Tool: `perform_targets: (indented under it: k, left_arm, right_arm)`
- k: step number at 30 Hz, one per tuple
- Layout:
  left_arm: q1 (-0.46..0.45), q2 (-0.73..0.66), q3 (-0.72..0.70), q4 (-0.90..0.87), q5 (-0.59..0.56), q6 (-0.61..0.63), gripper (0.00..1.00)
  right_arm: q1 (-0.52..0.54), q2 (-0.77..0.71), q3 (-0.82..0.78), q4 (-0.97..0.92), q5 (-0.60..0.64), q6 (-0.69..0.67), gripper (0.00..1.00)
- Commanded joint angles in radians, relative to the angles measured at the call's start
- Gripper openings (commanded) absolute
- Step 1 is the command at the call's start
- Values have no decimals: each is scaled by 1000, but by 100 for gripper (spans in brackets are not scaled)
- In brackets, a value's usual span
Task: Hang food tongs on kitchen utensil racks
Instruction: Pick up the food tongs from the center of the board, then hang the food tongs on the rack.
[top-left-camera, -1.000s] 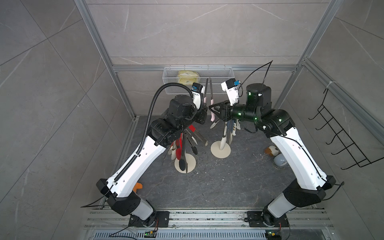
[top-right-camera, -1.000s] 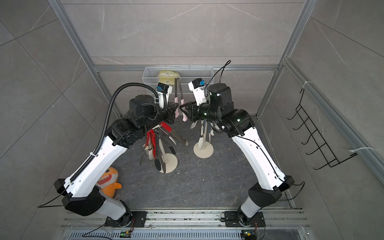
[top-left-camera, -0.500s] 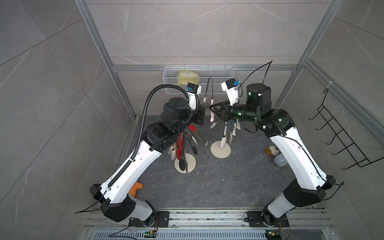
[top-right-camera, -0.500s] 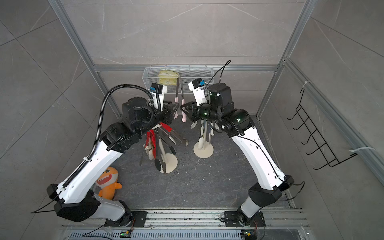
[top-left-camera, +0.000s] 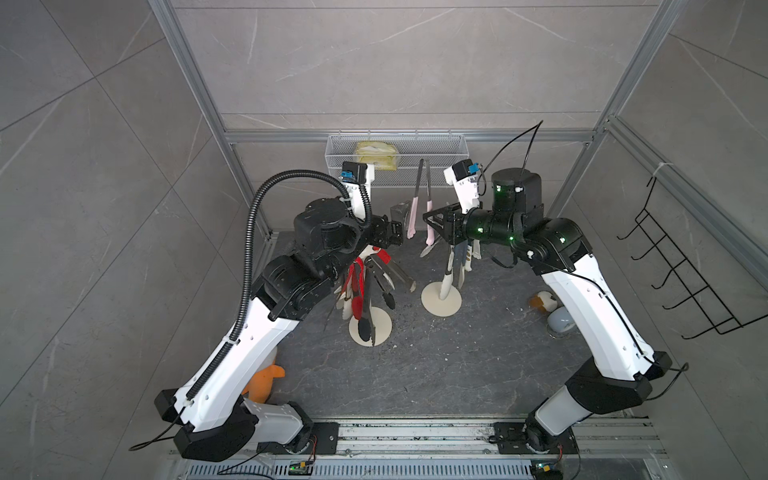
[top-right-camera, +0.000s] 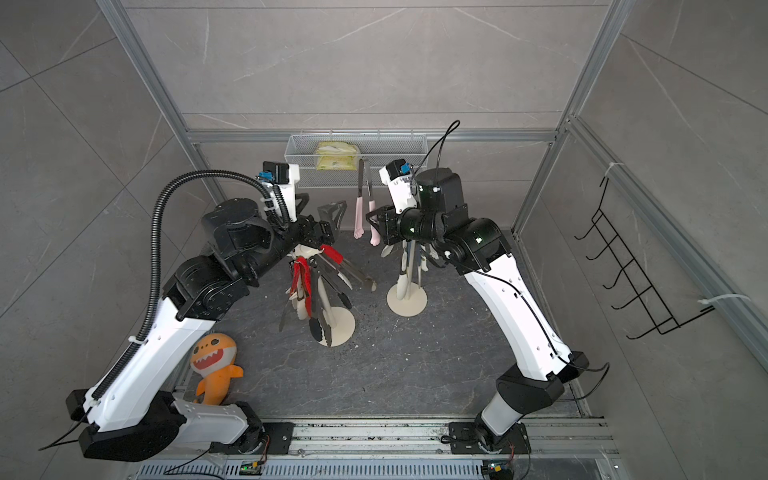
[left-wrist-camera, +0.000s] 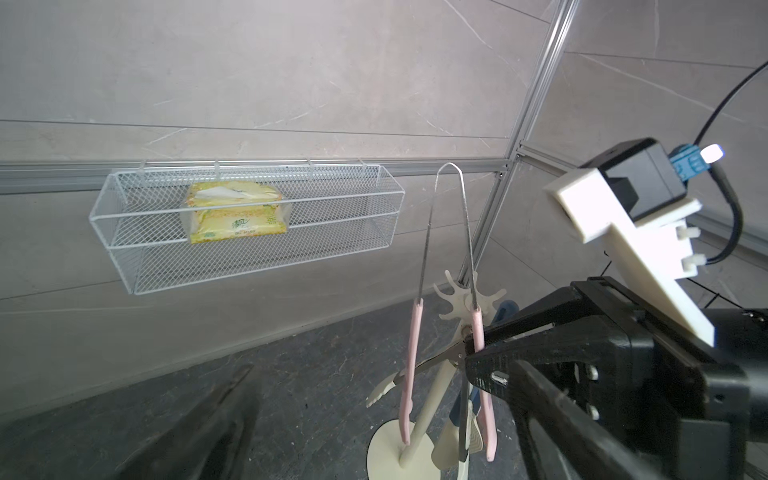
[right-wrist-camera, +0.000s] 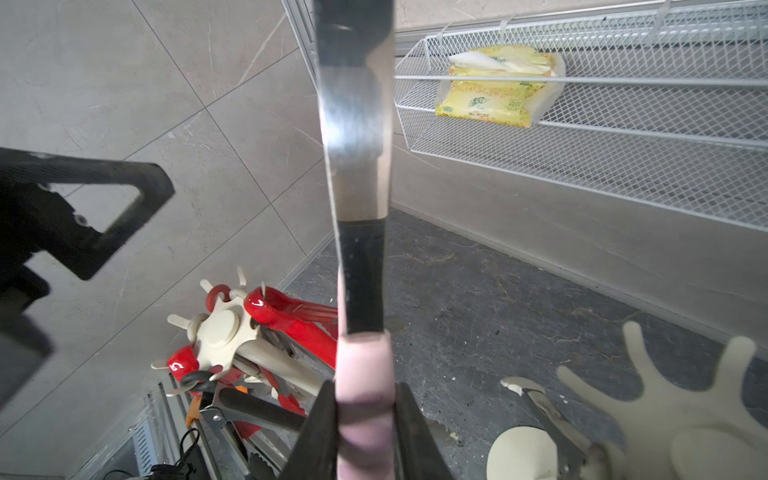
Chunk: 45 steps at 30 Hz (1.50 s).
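The pink-tipped food tongs (top-left-camera: 419, 195) (top-right-camera: 360, 195) (right-wrist-camera: 357, 166) stand upright in the air, bend on top. My right gripper (top-left-camera: 429, 221) (top-right-camera: 371, 222) (right-wrist-camera: 363, 399) is shut on one pink tip; the left wrist view shows that grip (left-wrist-camera: 478, 345). Just left of the tongs, my left gripper (top-left-camera: 397, 226) (top-right-camera: 330, 220) (left-wrist-camera: 384, 368) is open and touches nothing. Below stand two cream utensil racks. The left rack (top-left-camera: 380, 328) (right-wrist-camera: 220, 332) carries several red and black tongs. The right rack (top-left-camera: 451, 301) (left-wrist-camera: 461, 297) holds cream and blue-grey ones.
A white wire basket (top-left-camera: 440, 143) with a yellow tissue pack (top-left-camera: 376, 154) hangs on the back wall behind the tongs. A black wire hook rack (top-left-camera: 681, 266) is on the right wall. An orange shark toy (top-right-camera: 214, 365) and a duck toy (top-left-camera: 543, 300) lie on the floor.
My left gripper has opened, let go of the pink-tipped tongs and drawn back to the left. The right gripper has kept its hold and barely moved.
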Motion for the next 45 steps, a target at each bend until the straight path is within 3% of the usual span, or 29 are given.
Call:
perform_targets:
  k: [1, 9, 21, 29, 45]
  left_arm:
    - [-4, -67, 21, -70, -136, -55, 100]
    - [-2, -170, -18, -209, -352, -94, 99]
    - [-3, -298, -149, -364, -522, -212, 100]
    - [-2, -350, -224, -437, -535, -284, 99]
    - [-4, -422, -314, -434, -486, -303, 99]
  right_arm:
    - [39, -4, 23, -33, 72, -61, 14]
    - [118, -8, -10, -35, 213, -124, 12]
    - [236, -9, -106, 3, 409, -203, 9]
    - [299, -3, -162, 43, 511, -250, 7]
    - [367, -53, -320, 149, 630, -282, 6]
